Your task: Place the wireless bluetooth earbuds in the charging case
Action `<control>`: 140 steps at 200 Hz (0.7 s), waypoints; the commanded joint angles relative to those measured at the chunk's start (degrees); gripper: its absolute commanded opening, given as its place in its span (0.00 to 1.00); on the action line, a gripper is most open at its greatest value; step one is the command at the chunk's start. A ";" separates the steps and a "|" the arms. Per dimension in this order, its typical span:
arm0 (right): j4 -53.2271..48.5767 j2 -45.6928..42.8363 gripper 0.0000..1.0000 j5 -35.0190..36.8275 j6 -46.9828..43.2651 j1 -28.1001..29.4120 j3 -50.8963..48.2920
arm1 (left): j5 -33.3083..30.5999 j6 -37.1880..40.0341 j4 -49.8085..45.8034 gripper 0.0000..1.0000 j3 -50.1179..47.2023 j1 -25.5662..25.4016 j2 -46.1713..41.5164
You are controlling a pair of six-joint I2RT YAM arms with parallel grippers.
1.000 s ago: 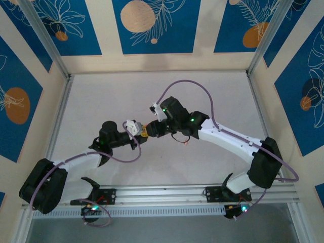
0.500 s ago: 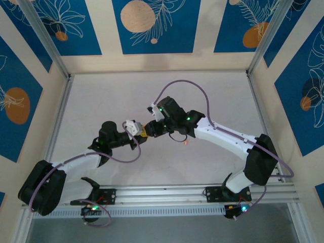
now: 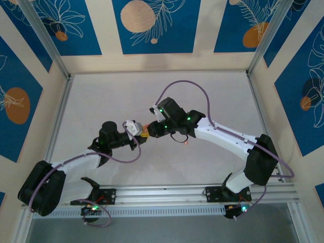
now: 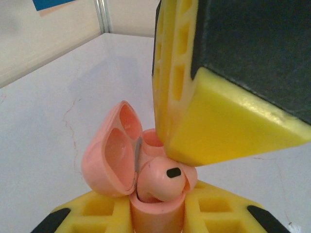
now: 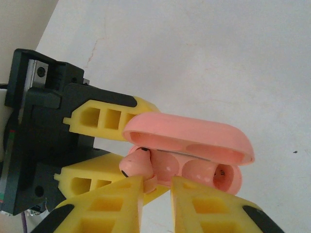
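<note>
The charging case is clamped by its base in the left gripper, over the middle of the white table where the two arms meet, with its hinged lid swung open. One earbud sits in the near well, its rounded head tilted and proud of the rim, so the step in hand looks like seating this first bud. The right gripper is right on top of it; its fingers stand only a narrow slit apart, and I cannot tell whether they pinch the bud's stem or merely rest beside it. The neighbouring well looks open. The next move probably calls for a short, straight push along the well's axis, then a clean release, while the left arm holds the case steady against that push and keeps the lid clear.
</note>
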 commanded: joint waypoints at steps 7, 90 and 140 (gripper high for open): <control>0.20 -2.70 0.26 0.55 -0.24 -0.25 -0.42 | 0.68 1.76 1.00 0.23 -0.40 -0.91 -1.39; 4.39 -5.92 0.28 -3.52 -2.32 -0.48 -3.01 | 0.43 1.76 0.77 0.23 -0.32 -1.05 -1.61; 3.23 -4.20 0.35 -4.64 -3.39 0.33 -2.04 | 0.61 1.61 0.72 0.22 -0.14 -1.14 -1.48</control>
